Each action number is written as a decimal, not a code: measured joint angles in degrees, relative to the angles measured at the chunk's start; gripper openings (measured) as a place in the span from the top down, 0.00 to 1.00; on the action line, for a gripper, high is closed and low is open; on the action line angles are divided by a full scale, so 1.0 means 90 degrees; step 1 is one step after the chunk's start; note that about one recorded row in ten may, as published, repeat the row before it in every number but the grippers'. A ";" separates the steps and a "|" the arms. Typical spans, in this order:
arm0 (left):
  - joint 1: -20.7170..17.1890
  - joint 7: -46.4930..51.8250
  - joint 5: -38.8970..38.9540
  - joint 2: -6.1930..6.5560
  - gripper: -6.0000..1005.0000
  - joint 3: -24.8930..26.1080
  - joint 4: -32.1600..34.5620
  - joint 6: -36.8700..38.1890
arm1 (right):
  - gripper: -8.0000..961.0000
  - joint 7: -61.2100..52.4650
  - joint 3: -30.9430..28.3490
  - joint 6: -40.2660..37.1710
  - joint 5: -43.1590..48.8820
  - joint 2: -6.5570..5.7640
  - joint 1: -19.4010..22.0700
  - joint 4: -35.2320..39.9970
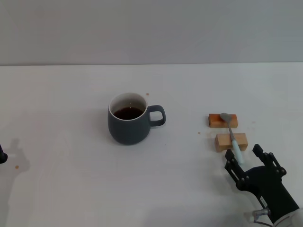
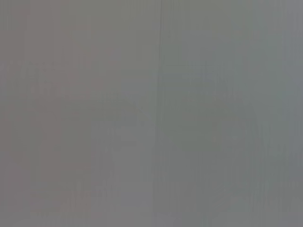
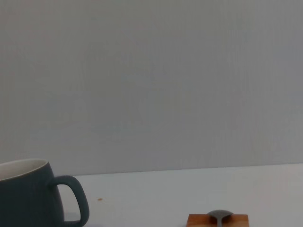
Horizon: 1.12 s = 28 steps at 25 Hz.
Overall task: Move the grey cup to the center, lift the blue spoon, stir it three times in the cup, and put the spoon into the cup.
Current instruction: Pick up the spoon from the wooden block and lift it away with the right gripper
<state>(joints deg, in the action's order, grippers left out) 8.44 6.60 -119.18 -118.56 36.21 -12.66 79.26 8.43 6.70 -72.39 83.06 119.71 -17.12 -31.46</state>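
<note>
The grey cup [image 1: 129, 125] stands upright on the white table [image 1: 71, 189], left of middle, with dark liquid inside and its handle pointing right. It also shows in the right wrist view [image 3: 28, 198]. The blue spoon [image 1: 232, 131] lies across two wooden blocks, bowl on the far one, pale handle pointing toward me; its bowl shows in the right wrist view [image 3: 220, 216]. My right gripper [image 1: 244, 153] is open at the table's front right, its fingers on either side of the handle's end, not closed on it. Only a dark sliver of my left gripper [image 1: 2, 156] shows at the left edge.
The far wooden block [image 1: 217, 121] and the near wooden block [image 1: 239, 141] hold the spoon off the table. Small brown drops lie behind the cup [image 1: 147, 94] and near the left edge [image 1: 16, 166]. The left wrist view shows only plain grey.
</note>
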 joint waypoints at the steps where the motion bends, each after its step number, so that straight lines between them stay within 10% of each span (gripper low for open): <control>1: 0.0000 0.0000 0.0000 0.0000 1.00 0.0000 0.0000 -0.0003 | 0.24 0.0000 -0.0002 0.0014 0.0000 0.0000 -0.0011 0.0000; 28: 0.0000 -0.0009 0.0000 0.0000 1.00 -0.0010 0.0001 -0.0028 | 0.25 0.0000 -0.0092 0.0022 0.0000 0.0010 0.0003 -0.0050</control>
<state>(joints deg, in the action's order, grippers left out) 8.44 6.51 -119.18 -118.56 36.12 -12.65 79.01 8.43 5.87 -72.20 83.06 119.80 -17.09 -31.92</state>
